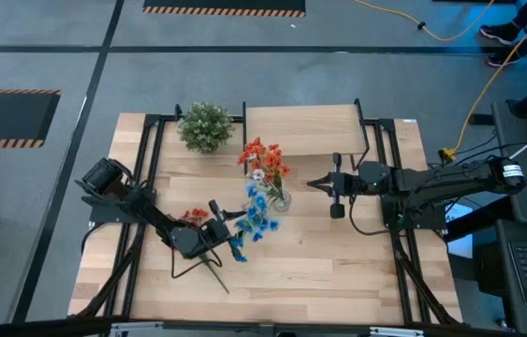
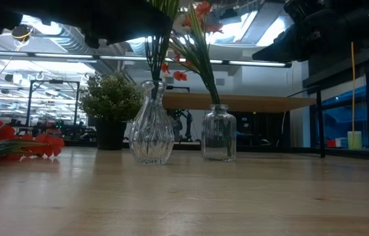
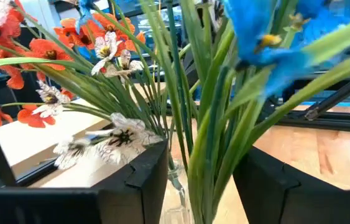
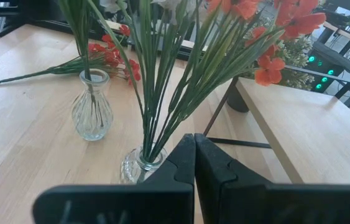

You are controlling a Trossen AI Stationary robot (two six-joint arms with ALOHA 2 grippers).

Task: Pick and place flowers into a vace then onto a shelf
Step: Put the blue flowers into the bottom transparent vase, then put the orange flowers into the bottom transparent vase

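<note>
The blue spray [image 1: 259,221] stands with its green stems [image 3: 207,143] in a fluted glass vase [image 2: 151,133]. My left gripper [image 3: 202,186] is open, one finger on each side of those stems just above the vase's neck. A second, bottle-shaped vase [image 2: 218,134] holds a red-orange spray [image 1: 263,154] and the pale white-green spray [image 1: 257,178]. Another red-orange spray [image 1: 194,215] lies flat on the tabletop to the left. My right gripper [image 4: 194,155] is shut and hovers to the right of the bottle vase [image 4: 138,165]. My left gripper comes level at the blue spray's stems [image 3: 215,168] from the table's left. Its fingers [image 3: 143,180] lie across them above the vase's neck. Whether a finger touches the stems, I cannot tell.
The light-wood shelf [image 1: 300,129] stands at the far edge behind the vases, on black legs [image 4: 215,118]. A bushy potted plant [image 1: 205,124] sits to its left. Black frame rails [image 1: 151,159] run along both sides of the table. Bare tabletop [image 1: 319,262] lies near the front.
</note>
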